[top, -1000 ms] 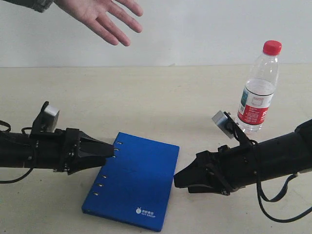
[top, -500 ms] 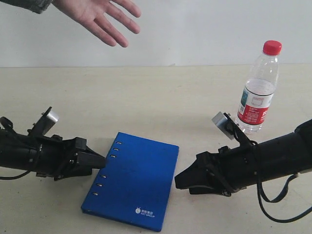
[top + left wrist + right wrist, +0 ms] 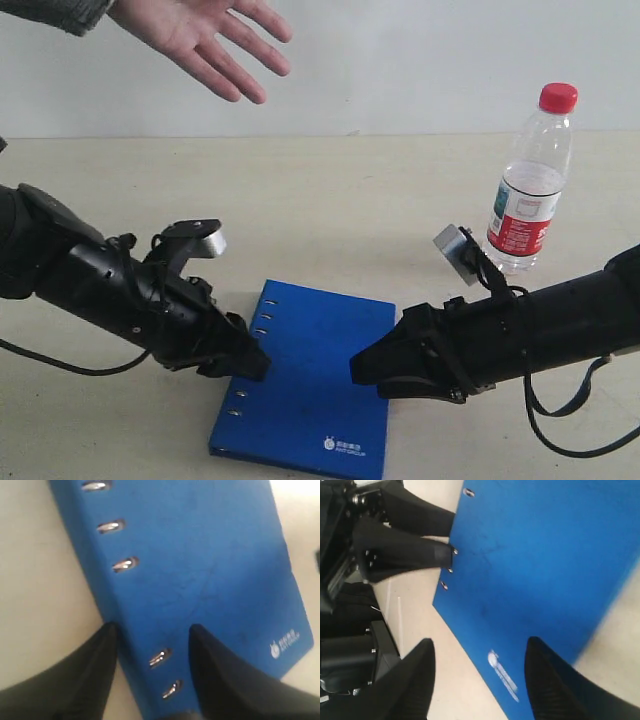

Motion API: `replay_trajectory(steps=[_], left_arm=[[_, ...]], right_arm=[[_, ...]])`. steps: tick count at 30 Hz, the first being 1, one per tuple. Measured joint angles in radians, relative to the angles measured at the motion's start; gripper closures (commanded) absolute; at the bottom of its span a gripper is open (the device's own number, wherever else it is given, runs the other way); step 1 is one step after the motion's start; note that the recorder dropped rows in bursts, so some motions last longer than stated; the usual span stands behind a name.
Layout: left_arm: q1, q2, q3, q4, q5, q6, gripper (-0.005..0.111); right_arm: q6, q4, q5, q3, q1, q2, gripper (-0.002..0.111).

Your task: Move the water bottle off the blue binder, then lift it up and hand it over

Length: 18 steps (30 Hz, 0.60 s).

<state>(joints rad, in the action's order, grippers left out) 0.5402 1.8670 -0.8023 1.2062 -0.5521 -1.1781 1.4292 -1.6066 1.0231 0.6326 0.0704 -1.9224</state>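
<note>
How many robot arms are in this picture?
2. One reaches in from the left, the left end effector at the blue binder's ringed edge; the other comes from the right, the right end effector at the opposite edge. None appears hidden.

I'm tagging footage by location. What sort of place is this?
Probably a robot lab bench: two black arms over a beige table, a plain white wall, a person's hand held out.

The right end effector holds its two dark fingers spread, nothing gripped. Just ahead of them the blue binder lies flat on the pale worktop, its white logo between the fingertips. Beyond, the left end effector meets the binder's slotted edge
</note>
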Motion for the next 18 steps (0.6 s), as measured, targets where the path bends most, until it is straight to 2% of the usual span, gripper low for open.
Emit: replay_trajectory(steps=[5, 7, 12, 18], left_arm=[[0.014, 0.000, -0.039, -0.063, 0.000, 0.113, 0.034], [0.000, 0.000, -0.046, -0.125, 0.004, 0.178, 0.031], [-0.039, -0.009, -0.048, -0.284, 0.022, 0.310, 0.029], [-0.050, -0.009, -0.052, -0.318, 0.024, 0.339, 0.029]], right_arm=[[-0.013, 0.000, 0.002, 0.000, 0.000, 0.000, 0.060], [-0.016, 0.000, 0.000, 0.000, 0.000, 0.000, 0.060], [-0.029, 0.000, -0.039, 0.000, 0.000, 0.000, 0.060], [-0.094, 0.009, -0.156, 0.000, 0.000, 0.000, 0.060]])
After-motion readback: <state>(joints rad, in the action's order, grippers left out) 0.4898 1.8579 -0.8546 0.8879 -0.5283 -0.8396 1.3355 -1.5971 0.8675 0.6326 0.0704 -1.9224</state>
